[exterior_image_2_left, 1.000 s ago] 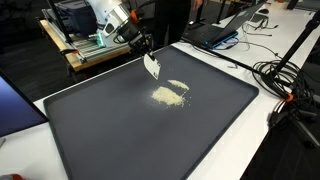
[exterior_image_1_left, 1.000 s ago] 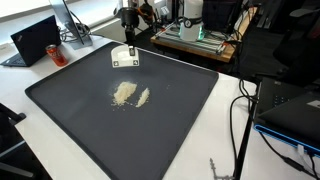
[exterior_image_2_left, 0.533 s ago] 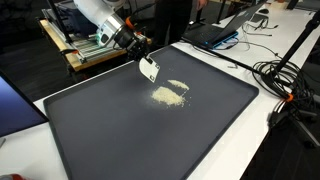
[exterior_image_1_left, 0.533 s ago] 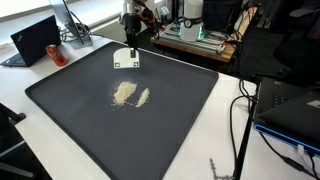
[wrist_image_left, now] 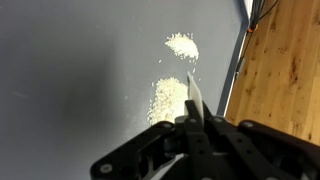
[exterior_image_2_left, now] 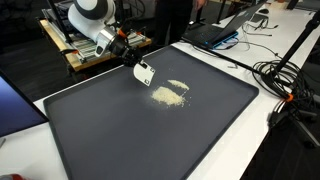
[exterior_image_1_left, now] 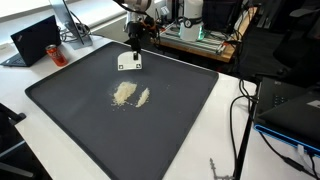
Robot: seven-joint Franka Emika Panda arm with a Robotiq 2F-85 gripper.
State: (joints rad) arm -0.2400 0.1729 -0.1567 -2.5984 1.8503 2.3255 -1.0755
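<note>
My gripper (exterior_image_1_left: 133, 45) is shut on a thin white card-like scraper (exterior_image_1_left: 128, 63), held above the far part of a large dark mat (exterior_image_1_left: 80, 130). The gripper (exterior_image_2_left: 127, 58) and the scraper (exterior_image_2_left: 145, 73) also show in the other exterior view. In the wrist view the scraper (wrist_image_left: 195, 95) sticks out edge-on from between my closed jaws (wrist_image_left: 190, 125). Two small piles of pale grains lie on the mat: a larger one (exterior_image_1_left: 123, 92) and a smaller one (exterior_image_1_left: 143, 97), also seen in the wrist view (wrist_image_left: 168, 98) and in an exterior view (exterior_image_2_left: 168, 93). The scraper is apart from the piles.
A laptop (exterior_image_1_left: 35, 40) sits on the white table beside the mat. A wooden bench with equipment (exterior_image_1_left: 195, 35) stands behind the mat. Cables (exterior_image_2_left: 285, 85) trail near the mat's edge. A second laptop (exterior_image_2_left: 215, 30) lies at the back.
The arm has lowered the scraper toward the mat; the grip is unchanged.
</note>
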